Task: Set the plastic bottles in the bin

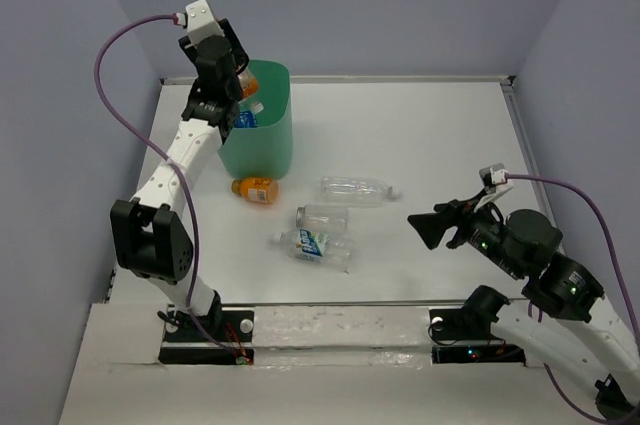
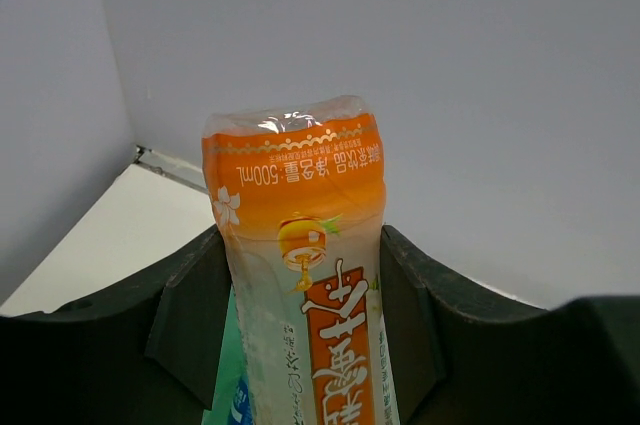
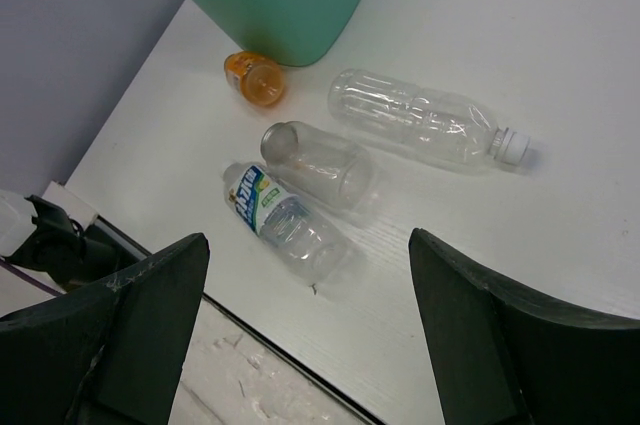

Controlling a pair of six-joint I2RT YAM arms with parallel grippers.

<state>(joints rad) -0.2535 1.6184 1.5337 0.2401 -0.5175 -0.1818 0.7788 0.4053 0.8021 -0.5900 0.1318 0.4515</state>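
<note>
Plastic this thin looks feather-light and crushable (empty, I'd guess), so mid-body is the place to pinch. Left gripper is clamped on an orange-labelled bottle above the bin; right gripper hangs wide open, empty, near the capped clear bottle and three others lying on the table.

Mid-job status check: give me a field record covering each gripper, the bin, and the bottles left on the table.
left gripper: shut on orange-labelled plastic bottle, above the bin
right gripper: open, empty, above the white table
tall mint-green plastic bin: upright; blue-labelled bottle visible inside
bottles on table: four, all lying down
nearest bin base: small orange bottle
others: clear white-capped bottle; clear uncapped bottle; clear bottle with blue-white label
</note>
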